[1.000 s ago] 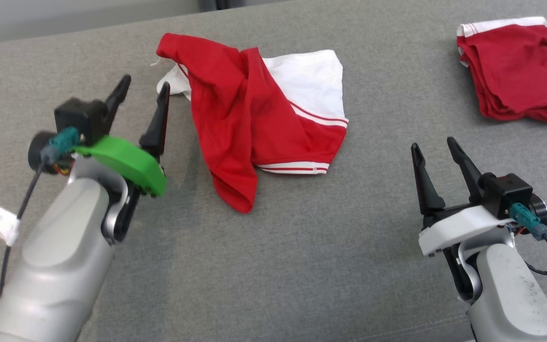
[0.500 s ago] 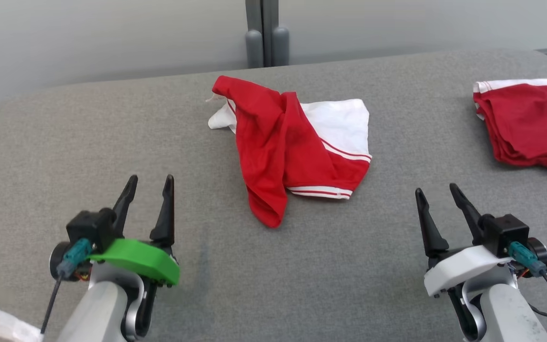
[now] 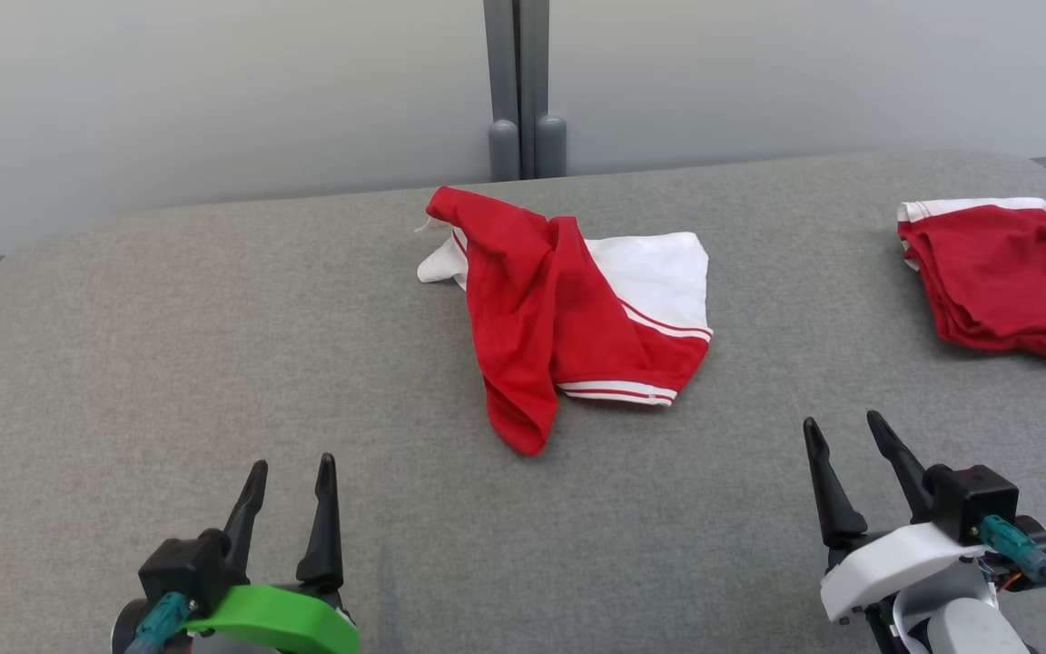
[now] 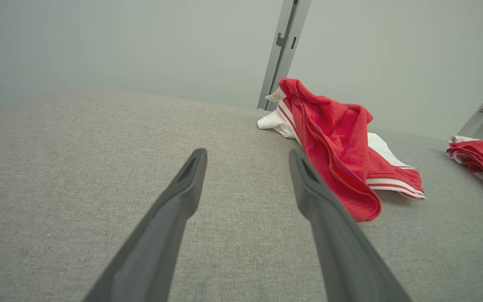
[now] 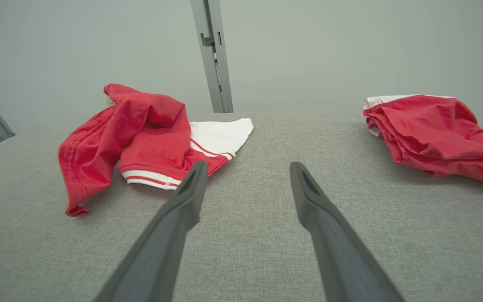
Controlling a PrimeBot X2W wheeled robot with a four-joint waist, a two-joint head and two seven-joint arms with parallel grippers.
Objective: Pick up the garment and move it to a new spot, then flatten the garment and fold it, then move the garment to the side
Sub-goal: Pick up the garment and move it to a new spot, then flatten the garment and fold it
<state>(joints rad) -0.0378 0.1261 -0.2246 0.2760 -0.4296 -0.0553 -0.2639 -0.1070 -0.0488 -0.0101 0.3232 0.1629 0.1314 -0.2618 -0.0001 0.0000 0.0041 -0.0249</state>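
Lying crumpled mid-way across the gray cushioned surface (image 3: 214,363), the red-and-white garment (image 3: 568,309) sat well apart from both grippers. The left gripper (image 3: 293,461) and right gripper (image 3: 843,420) hovered nearer the robot, jaws spread wide and empty; a folded red pile (image 3: 1004,272) rested far right.

A bare test lab: grey cloth-covered table (image 3: 169,363) against plain partition panels (image 3: 214,91)

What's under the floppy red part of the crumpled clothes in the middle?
White fabric of the same garment pokes out from beneath it on both sides. Anything deeper is covered.
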